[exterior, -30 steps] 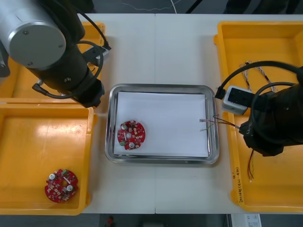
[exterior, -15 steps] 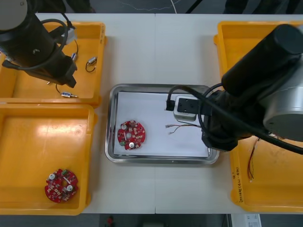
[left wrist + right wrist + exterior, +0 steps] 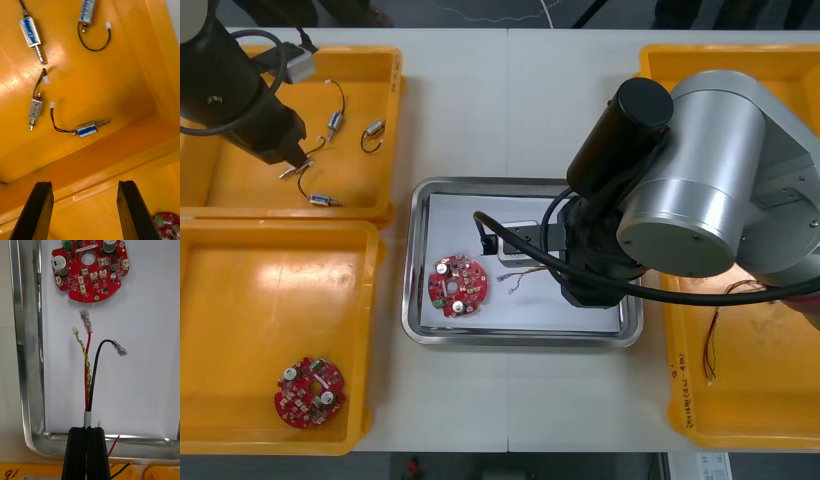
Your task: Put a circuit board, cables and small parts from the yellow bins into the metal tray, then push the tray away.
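Table (image 3: 450,110): light top, matte, thin seam (image 3: 508,100) running near-to-far down centre. Beyond far edge: dark floor (image 3: 420,12) w/ a thin pale wire (image 3: 490,16) lying in loose curves across it. Below near edge: white printed sheet (image 3: 700,466) at right; small red obj (image 3: 416,465) left of centre, too small to ID.

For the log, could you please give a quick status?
Right gripper shut on red and yellow cable over metal tray, near circuit board. Left gripper open near small metal parts. Nothing blocking.
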